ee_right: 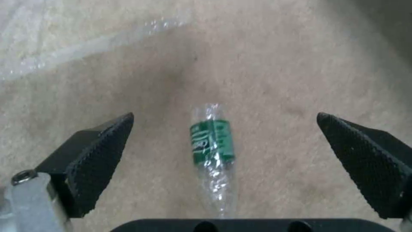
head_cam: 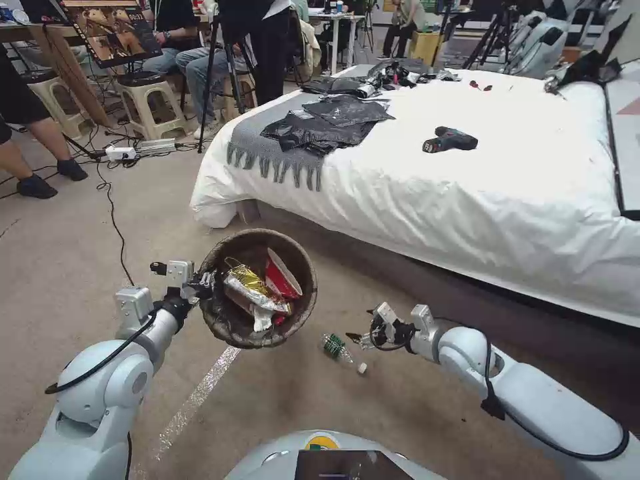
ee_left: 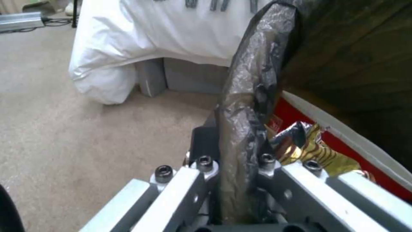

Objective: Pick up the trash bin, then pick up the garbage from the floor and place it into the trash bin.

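Holding the trash bin (head_cam: 259, 288) off the floor, the left gripper (head_cam: 200, 285) is clenched on its bagged rim, wrappers (head_cam: 257, 291) already inside. The right gripper (ee_right: 223, 151) hangs with its fingers spread wide above the crushed bottle (ee_right: 212, 151), which lies on the beige carpet (head_cam: 60, 267) just right of the bin. I judge the next move calls for lowering squarely over the bottle. A white bed (head_cam: 520, 193) stands far right.

The robot's arms were glossy pale grey-white with rounded joint housings, and black cables looped along both. The left gripper (head_cam: 203, 285) had pale metal links with dark hex screws; the right gripper (ee_right: 223, 161) bore black, textured wedge-shaped pads (ee_right: 101, 159).
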Robot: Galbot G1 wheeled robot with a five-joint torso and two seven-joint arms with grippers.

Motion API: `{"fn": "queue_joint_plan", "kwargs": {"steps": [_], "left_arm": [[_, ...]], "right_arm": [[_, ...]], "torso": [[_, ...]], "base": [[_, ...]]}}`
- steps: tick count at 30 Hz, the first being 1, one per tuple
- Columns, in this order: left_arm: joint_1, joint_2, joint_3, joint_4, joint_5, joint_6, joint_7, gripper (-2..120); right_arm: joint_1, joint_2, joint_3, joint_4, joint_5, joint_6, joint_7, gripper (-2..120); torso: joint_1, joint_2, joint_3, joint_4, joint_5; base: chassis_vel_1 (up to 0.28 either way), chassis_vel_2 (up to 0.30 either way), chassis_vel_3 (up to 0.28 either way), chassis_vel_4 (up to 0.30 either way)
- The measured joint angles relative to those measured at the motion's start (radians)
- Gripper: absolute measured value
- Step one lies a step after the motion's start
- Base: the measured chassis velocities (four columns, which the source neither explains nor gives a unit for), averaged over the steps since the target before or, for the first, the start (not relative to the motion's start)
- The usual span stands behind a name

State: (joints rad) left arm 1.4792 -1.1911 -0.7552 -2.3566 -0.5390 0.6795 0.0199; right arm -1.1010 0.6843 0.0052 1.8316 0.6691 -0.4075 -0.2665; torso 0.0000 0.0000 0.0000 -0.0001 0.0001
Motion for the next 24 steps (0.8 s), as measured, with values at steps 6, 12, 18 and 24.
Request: {"fn": "queue_joint_plan", "kwargs": {"steps": [6,12,18,24], "left_arm": [[0.0,0.002,0.0,-0.002,-0.002,0.0,0.001,2],[0.001,0.0,0.0,-0.005,-0.002,0.0,0.001,2],[0.006,-0.007,0.001,-0.016,0.0,0.0,0.001,2],[0.012,-0.013,0.001,-0.024,0.003,0.0,0.001,2]], "right_arm": [[0.03,0.031,-0.08,-0.049,-0.03,-0.012,0.028,100],[0.061,0.057,-0.132,-0.093,-0.053,-0.022,0.052,100],[0.124,0.117,-0.205,-0.162,-0.106,-0.045,0.091,100],[0.152,0.166,-0.242,-0.216,-0.15,-0.069,0.115,100]], "torso": [[0.0,0.0,0.0,0.0002,-0.0002],[0.0,0.0,0.0,0.0001,0.0],[0.0,0.0,0.0,0.0002,-0.0002],[0.0,0.0,0.0,0.0,-0.0001]], "base": [[0.0,0.0,0.0,0.0],[0.0,0.0,0.0,0.0],[0.0,0.0,0.0,0.0],[0.0,0.0,0.0,0.0]]}}
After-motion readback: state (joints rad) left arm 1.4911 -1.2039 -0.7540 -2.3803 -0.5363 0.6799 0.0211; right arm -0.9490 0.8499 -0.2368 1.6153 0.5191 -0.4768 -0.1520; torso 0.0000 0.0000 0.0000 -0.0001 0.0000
